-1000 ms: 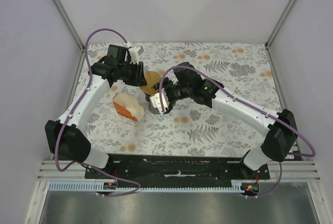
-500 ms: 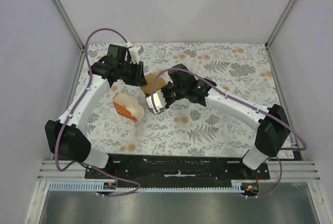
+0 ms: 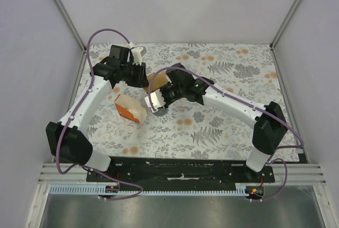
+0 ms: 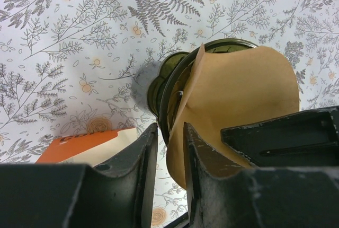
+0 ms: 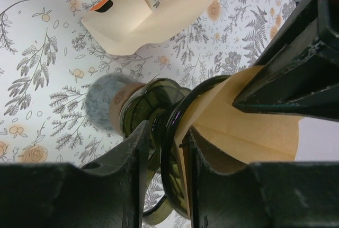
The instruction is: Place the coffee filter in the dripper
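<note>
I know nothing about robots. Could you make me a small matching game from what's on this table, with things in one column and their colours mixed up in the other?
Things:
1. coffee filter
2. dripper
3. carton
4. table cover

Colours:
A. orange and cream
B. pale, printed with ferns and flowers
C. tan brown
D. dark see-through green

Pairs: 1-C, 2-D, 3-A, 4-B

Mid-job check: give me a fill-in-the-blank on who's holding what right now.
The tan paper cone filter is held at its outer end by the ___. The right pincer holds nothing yet; it is part open near the dark green translucent cone dripper's ___. The orange and white wedge carton is held by ___ pincer.
Missing: left pincer; rim; neither.
</note>
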